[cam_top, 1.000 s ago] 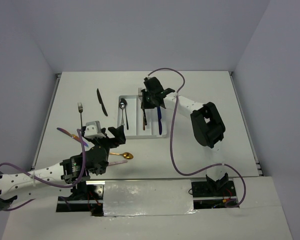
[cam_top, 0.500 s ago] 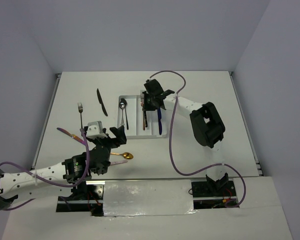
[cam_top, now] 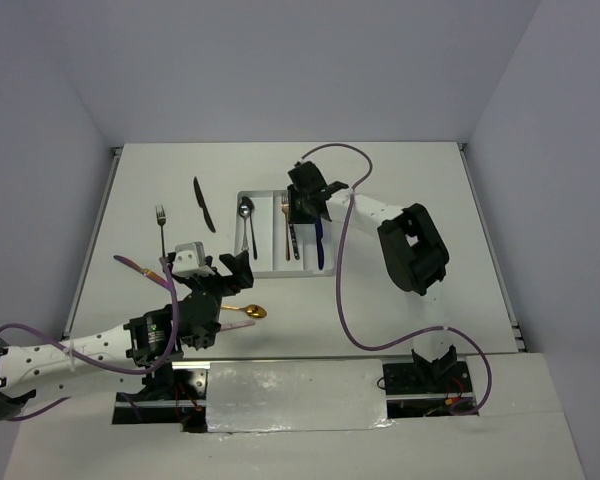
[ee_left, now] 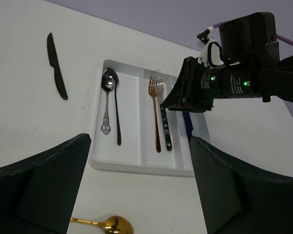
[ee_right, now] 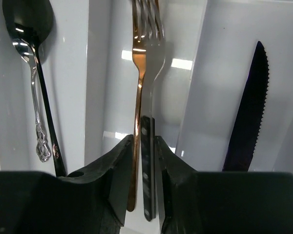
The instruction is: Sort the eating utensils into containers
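The white tray (cam_top: 263,272) holds a silver spoon (ee_right: 37,117) and a black spoon (ee_left: 117,122) in its left compartment. A copper fork (ee_right: 138,73) and a black-handled utensil (ee_right: 146,165) lie in the middle one, and a dark blue knife (ee_right: 246,117) in the right one. My right gripper (ee_right: 145,141) hangs low over the middle compartment, jaws slightly open astride both handles, with thin gaps showing. My left gripper (ee_left: 139,144) is wide open and empty above the table, just behind a gold spoon (ee_left: 112,225).
A black knife (cam_top: 203,203) and a silver fork (cam_top: 161,220) lie on the table left of the tray. A purple utensil (cam_top: 138,267) lies near the left arm. The right arm's purple cable (cam_top: 345,290) loops over the table right of the tray.
My right gripper has come down over the middle compartment and its jaws have parted. The copper fork now lies flat in the tray. The left arm has barely moved.
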You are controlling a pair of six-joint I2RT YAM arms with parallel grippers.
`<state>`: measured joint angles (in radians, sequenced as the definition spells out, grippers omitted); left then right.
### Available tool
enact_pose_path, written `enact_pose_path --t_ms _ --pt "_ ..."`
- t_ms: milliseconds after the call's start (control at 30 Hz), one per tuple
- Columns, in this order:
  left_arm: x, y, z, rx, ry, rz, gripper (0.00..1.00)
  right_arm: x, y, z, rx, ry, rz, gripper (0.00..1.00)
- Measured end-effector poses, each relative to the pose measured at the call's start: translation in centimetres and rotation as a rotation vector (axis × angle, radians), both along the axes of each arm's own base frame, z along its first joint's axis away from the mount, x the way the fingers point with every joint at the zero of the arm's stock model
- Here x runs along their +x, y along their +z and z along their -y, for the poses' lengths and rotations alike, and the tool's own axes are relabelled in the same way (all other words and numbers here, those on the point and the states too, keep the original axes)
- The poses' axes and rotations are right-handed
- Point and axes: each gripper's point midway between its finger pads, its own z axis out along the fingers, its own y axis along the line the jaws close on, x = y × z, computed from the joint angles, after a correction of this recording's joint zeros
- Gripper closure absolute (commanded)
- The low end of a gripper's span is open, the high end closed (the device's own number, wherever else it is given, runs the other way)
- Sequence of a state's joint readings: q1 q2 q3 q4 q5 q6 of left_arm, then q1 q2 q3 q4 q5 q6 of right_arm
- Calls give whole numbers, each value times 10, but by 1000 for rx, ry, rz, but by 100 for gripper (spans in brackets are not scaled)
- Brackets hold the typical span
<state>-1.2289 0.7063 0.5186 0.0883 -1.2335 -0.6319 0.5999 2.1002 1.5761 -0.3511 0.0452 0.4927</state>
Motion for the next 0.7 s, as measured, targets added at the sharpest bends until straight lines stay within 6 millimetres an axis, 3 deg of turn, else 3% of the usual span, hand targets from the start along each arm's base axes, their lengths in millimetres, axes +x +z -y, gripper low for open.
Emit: enact_pose_path --t_ms 233,400,500,567,633,700 --pt "2 -2 4 12 1 -1 4 -10 -8 7 -16 0 -15 66" --pt "3 -7 5 52 12 -6 5 -31 14 21 -8 2 15 66" --pt "6 -9 4 68 21 -10 5 -57 47 38 10 12 80 64" --pt "11 -10 3 75 20 -14 5 -78 81 49 27 28 172 49" --pt "23 -10 -2 69 43 -39 6 -102 128 57 58 44 317 46" --pt "39 -9 -9 47 84 -75 6 -127 163 69 102 49 441 47"
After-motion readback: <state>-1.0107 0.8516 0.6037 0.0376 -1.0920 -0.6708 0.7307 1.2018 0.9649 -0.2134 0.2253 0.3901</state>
